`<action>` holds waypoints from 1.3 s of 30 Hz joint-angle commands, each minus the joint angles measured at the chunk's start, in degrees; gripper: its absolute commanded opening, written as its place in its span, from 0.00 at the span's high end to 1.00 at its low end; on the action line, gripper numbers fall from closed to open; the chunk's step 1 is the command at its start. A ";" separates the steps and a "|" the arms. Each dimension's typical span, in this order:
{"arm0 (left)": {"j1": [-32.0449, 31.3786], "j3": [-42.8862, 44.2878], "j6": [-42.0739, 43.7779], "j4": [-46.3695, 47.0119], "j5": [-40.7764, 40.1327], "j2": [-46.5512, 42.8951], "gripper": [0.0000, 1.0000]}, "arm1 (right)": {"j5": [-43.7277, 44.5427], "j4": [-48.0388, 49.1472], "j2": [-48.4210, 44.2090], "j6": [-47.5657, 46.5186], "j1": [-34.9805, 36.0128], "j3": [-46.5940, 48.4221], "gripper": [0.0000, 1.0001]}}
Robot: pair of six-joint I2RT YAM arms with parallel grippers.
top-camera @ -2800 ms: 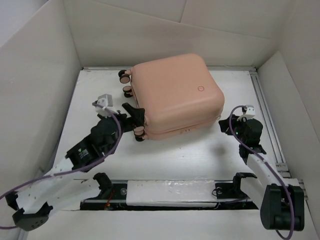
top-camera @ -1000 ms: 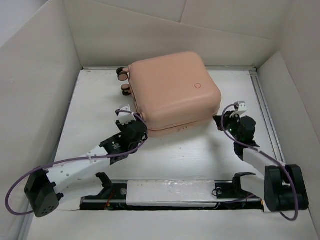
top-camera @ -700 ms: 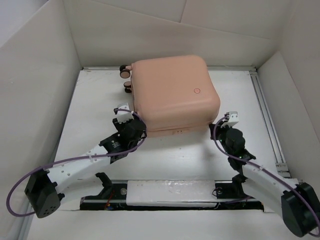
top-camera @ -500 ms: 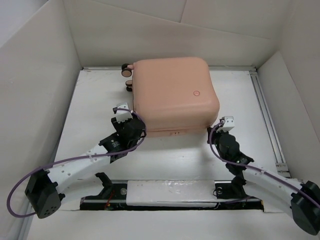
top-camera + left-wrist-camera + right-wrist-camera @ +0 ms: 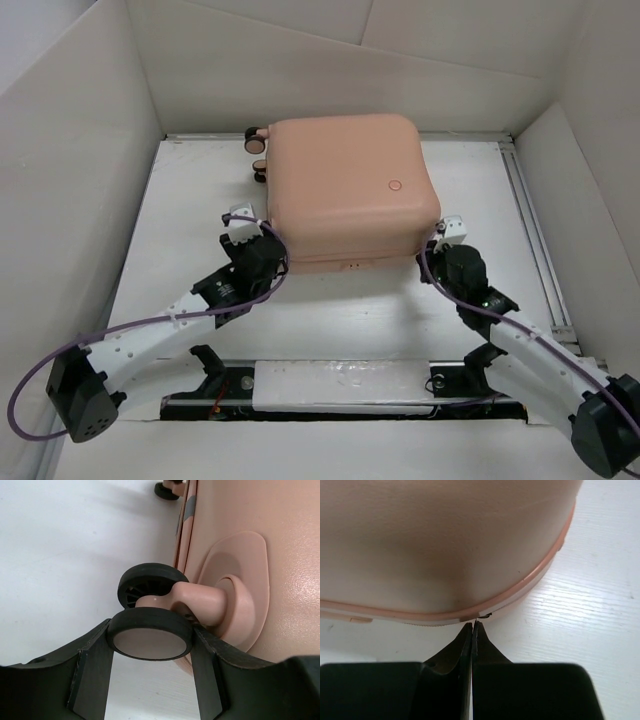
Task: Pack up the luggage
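The luggage (image 5: 345, 190) is a salmon-pink hard-shell suitcase lying flat and closed in the middle of the table. Two of its wheels (image 5: 256, 135) stick out at its far left corner. At its near left corner my left gripper (image 5: 270, 262) is shut on a black-and-pink wheel (image 5: 150, 641), which sits between the two black fingers (image 5: 92, 660). The pink shell (image 5: 280, 555) fills the right of the left wrist view. My right gripper (image 5: 472, 626) is shut, its tips against the shell's seam (image 5: 520, 585) at the near right corner (image 5: 432, 232), beside a small dark metal bit (image 5: 485, 615).
White cardboard walls (image 5: 80, 150) box in the table on the left, back and right. A metal rail (image 5: 530, 230) runs along the right side. The arms' base bar (image 5: 340, 385) lies along the near edge.
The luggage has turned a little, ending squarer to the table. My right arm swung from its right side round to the near right corner. The left gripper came down and closed on the wheel.
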 commanded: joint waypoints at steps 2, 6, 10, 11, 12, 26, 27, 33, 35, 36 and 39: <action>-1.06 6.81 0.08 10.71 7.50 -3.10 1.00 | -30.26 8.71 -1.40 4.45 9.31 3.93 1.00; -1.06 7.94 0.09 11.85 9.95 -1.53 1.00 | -29.21 13.83 -9.05 8.34 18.42 -1.35 1.00; -1.06 10.85 0.09 12.46 13.91 -0.91 1.00 | -30.52 12.68 -12.57 9.48 18.42 -0.13 1.00; -1.06 11.37 0.09 12.47 13.92 -0.91 1.00 | -31.30 13.29 -11.88 9.48 18.42 0.66 1.00; -1.06 11.38 0.09 11.86 13.92 -0.91 1.00 | -32.36 13.82 -11.88 9.48 18.42 0.67 1.00; -1.51 7.86 -1.93 11.60 18.84 -3.97 1.00 | -4.70 33.34 21.44 11.15 36.01 7.44 1.00; 0.50 7.25 -1.24 11.07 19.36 -6.42 1.00 | -4.68 32.47 20.56 11.15 34.44 5.96 1.00; 1.14 7.25 -3.41 5.88 17.09 -7.23 0.97 | -11.35 23.34 10.90 7.91 17.32 4.01 0.85; 1.14 5.85 -4.73 5.35 17.60 -7.23 0.80 | -11.36 15.03 9.40 4.84 9.34 9.78 0.78; 1.14 5.84 -4.75 5.35 17.61 -7.23 0.72 | -11.36 12.62 9.39 3.69 9.28 9.81 0.76; 1.14 4.27 -6.15 4.82 17.61 -8.82 0.43 | -17.50 7.07 13.67 0.79 -5.53 16.47 0.74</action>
